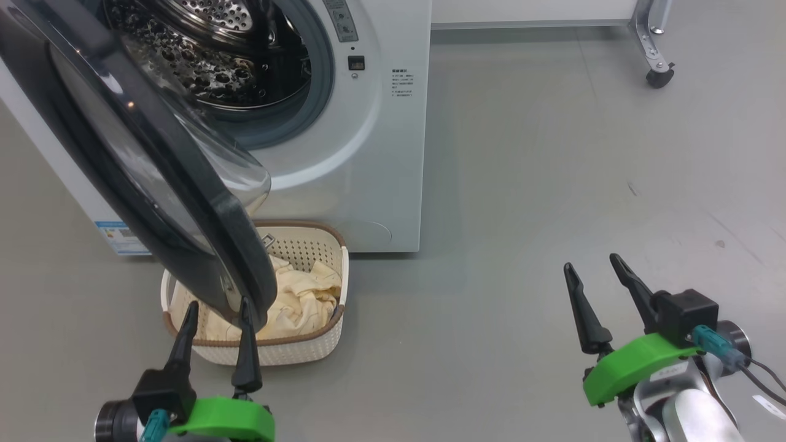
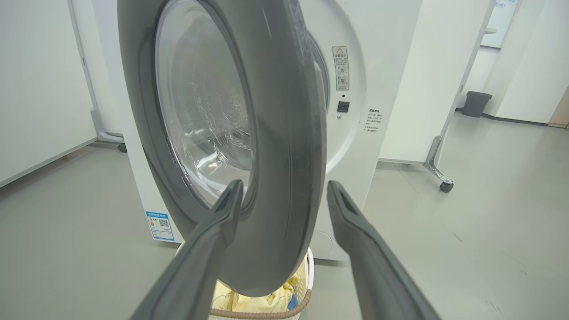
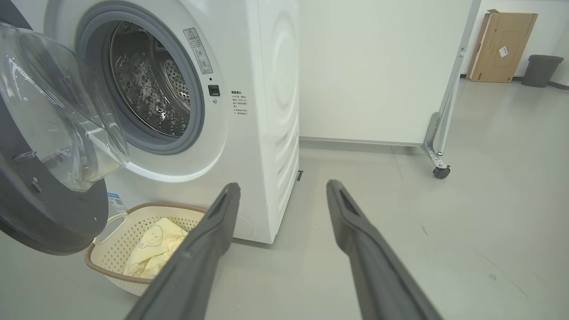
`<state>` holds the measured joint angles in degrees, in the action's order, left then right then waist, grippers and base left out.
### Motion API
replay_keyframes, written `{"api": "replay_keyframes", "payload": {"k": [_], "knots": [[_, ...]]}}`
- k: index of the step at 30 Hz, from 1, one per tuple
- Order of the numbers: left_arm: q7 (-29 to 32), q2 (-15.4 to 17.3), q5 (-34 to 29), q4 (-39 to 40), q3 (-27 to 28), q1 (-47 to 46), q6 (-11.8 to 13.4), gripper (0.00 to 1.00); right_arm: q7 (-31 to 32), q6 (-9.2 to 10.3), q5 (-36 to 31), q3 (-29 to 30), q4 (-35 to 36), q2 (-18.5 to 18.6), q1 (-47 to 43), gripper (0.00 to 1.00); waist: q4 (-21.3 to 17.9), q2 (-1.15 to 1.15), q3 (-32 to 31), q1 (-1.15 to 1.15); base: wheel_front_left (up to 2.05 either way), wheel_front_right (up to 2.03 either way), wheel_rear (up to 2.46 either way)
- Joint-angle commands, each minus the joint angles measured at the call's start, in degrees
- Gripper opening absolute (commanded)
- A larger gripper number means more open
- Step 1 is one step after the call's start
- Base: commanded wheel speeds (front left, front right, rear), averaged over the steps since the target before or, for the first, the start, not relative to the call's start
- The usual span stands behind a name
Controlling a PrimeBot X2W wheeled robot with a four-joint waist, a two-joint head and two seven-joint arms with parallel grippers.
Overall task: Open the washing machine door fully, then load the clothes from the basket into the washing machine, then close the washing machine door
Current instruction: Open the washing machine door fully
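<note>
The washing machine (image 1: 381, 153) stands at the upper left, its steel drum (image 1: 202, 55) showing. The washing machine door (image 1: 239, 245) is part-way open and swings out over the basket (image 1: 307, 353), hiding its left half. Pale yellow clothes (image 1: 301, 301) lie in the basket. My left gripper (image 1: 219, 302) is open at the door's lower edge. In the left wrist view the door rim (image 2: 284, 133) sits between its fingers (image 2: 222, 218); whether they touch it I cannot tell. My right gripper (image 1: 591, 261) is open and empty over bare floor, far right of the basket (image 3: 111, 249).
A white partition on a castor (image 1: 660, 77) stands behind and to the right of the machine. A cardboard box (image 3: 502, 46) and a grey bin (image 3: 540, 70) sit far back. The grey floor (image 1: 552, 184) stretches wide to the right of the machine.
</note>
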<state>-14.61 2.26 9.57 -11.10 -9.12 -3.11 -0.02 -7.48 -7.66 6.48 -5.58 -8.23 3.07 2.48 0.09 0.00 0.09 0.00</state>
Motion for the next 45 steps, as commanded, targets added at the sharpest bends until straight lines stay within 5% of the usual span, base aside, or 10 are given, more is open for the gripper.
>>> {"api": "replay_keyframes", "payload": {"k": [1,26,28,29,45], "knots": [[-0.39,0.62,-0.36,1.62,1.88,-2.34,-0.04,1.00,-0.29,0.17,-0.41,-1.01,1.69,-0.12,1.17,1.00,0.05,0.00,-0.04,0.00,0.00,0.00,0.00],[-0.39,0.62,-0.09,1.23,1.65,-1.94,0.11,1.00,-0.52,0.17,-1.01,-1.52,0.63,-0.18,1.29,1.00,0.07,0.00,-0.90,0.00,0.00,0.00,0.00],[-0.39,0.62,0.15,0.97,1.63,-1.93,-0.05,0.22,-0.55,0.17,-1.28,-1.57,0.42,-0.18,1.22,1.00,0.05,0.00,-0.95,0.00,0.00,0.00,0.00],[-0.39,0.62,0.22,0.89,1.59,-1.94,-0.11,0.00,-0.58,0.17,-1.37,-1.56,0.32,-0.18,1.22,1.00,0.04,0.00,-0.97,0.00,0.00,0.00,0.00],[-0.39,0.62,0.68,2.47,3.42,-2.05,-0.73,0.00,-0.78,0.17,-1.65,-1.32,-0.16,-0.19,1.25,1.00,0.29,0.00,-1.53,0.00,0.00,0.00,0.00]]}}
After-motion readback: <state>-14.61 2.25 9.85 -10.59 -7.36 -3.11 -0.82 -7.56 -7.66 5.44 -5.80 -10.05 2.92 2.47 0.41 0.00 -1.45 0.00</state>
